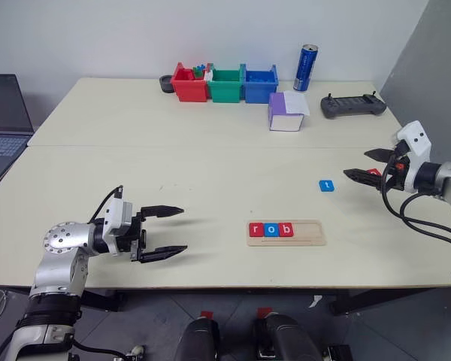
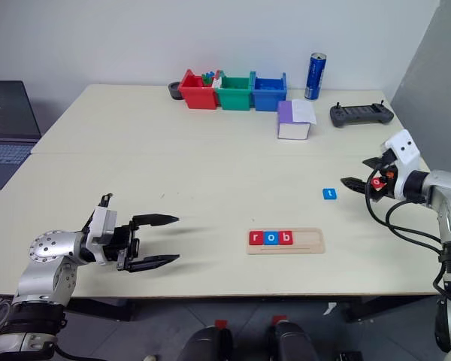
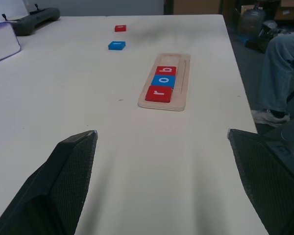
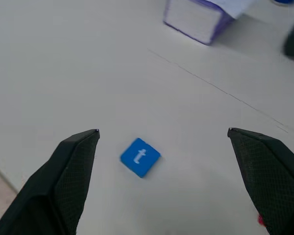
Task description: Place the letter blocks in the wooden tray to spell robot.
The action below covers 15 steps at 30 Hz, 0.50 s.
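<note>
L arm is bent low over the near-left part of the table (image 1: 135, 135), forearm lying roughly level, left gripper (image 1: 169, 230) aimed sideways toward the middle with fingers spread wide, nothing between them. Ahead of its tips, well apart, lies the wooden tray (image 1: 286, 232) w/ three letter blocks (image 1: 271, 229) in its left end: red r, blue o, red b, touching in a row; rest of the groove bare. Further right, a blue t block (image 1: 326, 185) sits flat on the table, near and just in front of the right gripper (image 1: 364, 164). R arm reaches in from the right edge, raised above the surface, claw tipped slightly down, fingers wide apart. A red block (image 2: 376, 182) shows between its fingers; can't tell if they touch it.
</note>
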Each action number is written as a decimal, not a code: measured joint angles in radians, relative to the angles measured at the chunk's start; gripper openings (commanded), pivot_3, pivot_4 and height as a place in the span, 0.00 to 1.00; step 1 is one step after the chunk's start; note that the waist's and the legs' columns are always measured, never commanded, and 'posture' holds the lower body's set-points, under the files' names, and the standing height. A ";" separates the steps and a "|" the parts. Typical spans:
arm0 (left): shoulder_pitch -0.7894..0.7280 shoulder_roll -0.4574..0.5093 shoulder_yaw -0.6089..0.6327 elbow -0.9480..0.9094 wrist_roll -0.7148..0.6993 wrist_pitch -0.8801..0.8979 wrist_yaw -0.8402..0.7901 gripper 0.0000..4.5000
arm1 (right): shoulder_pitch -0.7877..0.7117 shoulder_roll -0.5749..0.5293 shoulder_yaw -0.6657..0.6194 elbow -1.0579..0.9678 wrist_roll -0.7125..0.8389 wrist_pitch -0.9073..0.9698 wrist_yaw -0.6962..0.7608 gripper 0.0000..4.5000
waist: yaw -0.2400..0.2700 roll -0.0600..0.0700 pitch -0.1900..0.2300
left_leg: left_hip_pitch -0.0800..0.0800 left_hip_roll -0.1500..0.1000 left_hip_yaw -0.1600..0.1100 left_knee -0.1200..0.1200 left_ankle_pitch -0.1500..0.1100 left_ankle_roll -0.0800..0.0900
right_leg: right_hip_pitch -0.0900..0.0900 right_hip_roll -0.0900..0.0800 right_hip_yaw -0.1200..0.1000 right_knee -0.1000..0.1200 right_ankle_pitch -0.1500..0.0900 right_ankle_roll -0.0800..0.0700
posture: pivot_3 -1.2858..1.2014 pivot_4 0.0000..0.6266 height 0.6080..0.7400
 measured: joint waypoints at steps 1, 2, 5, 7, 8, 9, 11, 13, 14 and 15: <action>0.000 0.000 0.000 -0.002 0.000 0.005 0.001 1.00 | 0.002 0.006 -0.008 0.011 -0.004 0.016 -0.034 0.99 | 0.000 0.000 0.000 | 0.000 0.000 0.000 0.000 0.000 0.000 | 0.000 0.000 0.000 0.000 0.000 0.000 | 0.52 0.24 1.00; 0.000 0.000 0.000 -0.005 0.000 0.009 0.001 1.00 | 0.003 0.017 -0.021 0.024 -0.006 0.037 -0.069 0.99 | -0.001 0.000 0.000 | 0.000 0.000 0.000 0.000 0.000 0.000 | 0.000 0.000 0.000 0.000 0.000 0.000 | 0.52 0.24 1.00; 0.001 0.001 0.000 -0.018 -0.001 0.016 0.002 1.00 | -0.018 0.061 -0.070 0.082 -0.001 0.119 -0.182 0.99 | -0.005 0.000 0.000 | 0.000 0.000 0.000 0.000 0.000 0.000 | 0.000 0.000 0.001 0.001 0.000 0.000 | 0.52 0.24 1.00; 0.000 0.001 0.000 -0.028 -0.001 0.019 0.003 1.00 | -0.062 0.078 -0.097 0.149 -0.002 0.149 -0.261 0.99 | -0.006 0.000 0.000 | 0.000 0.000 0.001 0.000 0.000 0.000 | -0.001 0.000 0.001 0.001 0.000 0.000 | 0.52 0.24 1.00; 0.000 0.002 0.000 -0.033 -0.001 0.024 0.004 1.00 | -0.087 0.079 -0.110 0.187 -0.008 0.148 -0.300 0.99 | -0.006 0.000 0.000 | 0.000 0.000 0.001 0.000 0.000 0.000 | 0.000 0.000 0.001 0.001 0.000 0.000 | 0.52 0.24 1.00; 0.000 0.002 0.000 -0.037 -0.001 0.029 0.004 1.00 | -0.112 0.077 -0.115 0.227 -0.018 0.139 -0.337 0.99 | -0.006 0.000 0.000 | 0.000 0.000 0.001 0.000 0.000 0.000 | 0.000 0.000 0.001 0.001 0.000 0.000 | 0.52 0.24 1.00; 0.000 0.002 0.000 -0.040 -0.001 0.032 0.005 1.00 | -0.145 0.075 -0.117 0.300 -0.039 0.113 -0.384 0.99 | -0.006 0.000 0.000 | 0.000 0.000 0.001 -0.001 0.000 0.000 | 0.000 0.000 0.001 0.001 0.000 0.000 | 0.52 0.24 1.00; -0.001 0.002 0.000 -0.041 -0.001 0.033 0.006 1.00 | -0.155 0.071 -0.109 0.365 -0.057 0.084 -0.392 0.99 | -0.006 0.000 0.000 | 0.000 0.000 0.001 -0.001 0.000 0.000 | 0.000 0.000 0.001 0.001 0.000 0.000 | 0.52 0.24 1.00; -0.001 0.002 0.000 -0.042 -0.001 0.034 0.008 1.00 | -0.159 0.071 -0.105 0.396 -0.059 0.070 -0.386 0.99 | -0.006 0.000 0.000 | 0.000 0.000 0.001 -0.001 0.000 0.000 | -0.001 0.000 0.001 0.001 0.000 0.000 | 0.52 0.24 1.00; -0.001 0.002 0.000 -0.042 -0.001 0.034 0.008 1.00 | -0.167 0.071 -0.098 0.433 -0.064 0.054 -0.372 0.99 | -0.007 0.000 0.000 | 0.000 0.000 0.001 -0.001 0.000 0.000 | -0.001 0.000 0.002 0.001 0.000 0.000 | 0.52 0.24 1.00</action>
